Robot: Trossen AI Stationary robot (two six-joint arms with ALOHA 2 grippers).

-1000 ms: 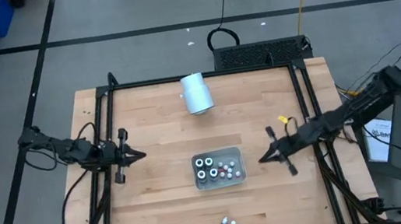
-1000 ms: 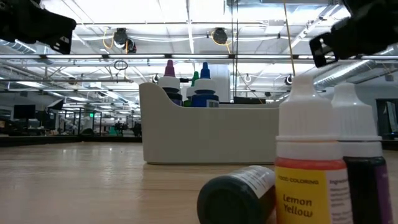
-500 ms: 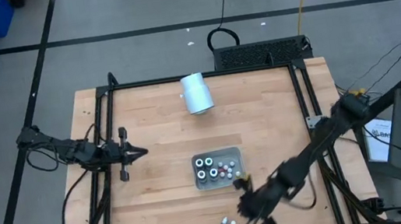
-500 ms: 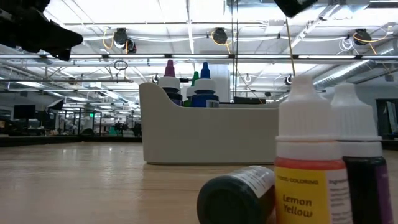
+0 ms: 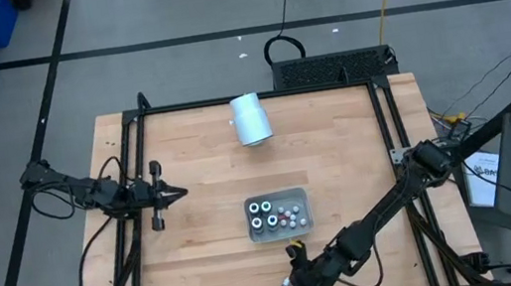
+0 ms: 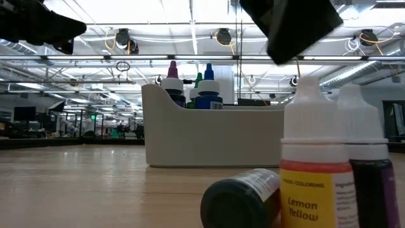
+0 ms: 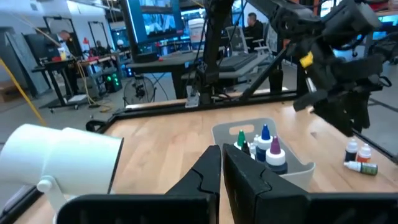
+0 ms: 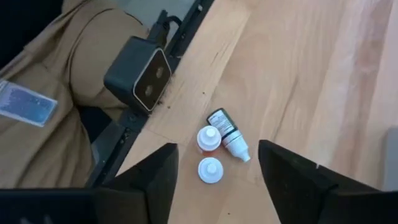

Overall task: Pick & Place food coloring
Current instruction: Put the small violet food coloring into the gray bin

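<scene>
— So, where is the right gripper (image 8: 214,171)?

— Above the near edge of the table (image 5: 198,161), fingers spread wide, holding nothing. Beneath it are three loose food coloring bottles (image 8: 217,144): two upright, one on its side.

— And the rest of the food coloring?

— Standing in the grey tray (image 5: 281,231), mid-table; the colours are hard to make out from above.

— The left gripper (image 5: 175,194)?

— Hovering at the left side, fingers nearly together, empty.

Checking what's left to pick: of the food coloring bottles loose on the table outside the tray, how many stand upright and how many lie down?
Standing bottles: 2
Lying bottle: 1
Total loose: 3
</scene>
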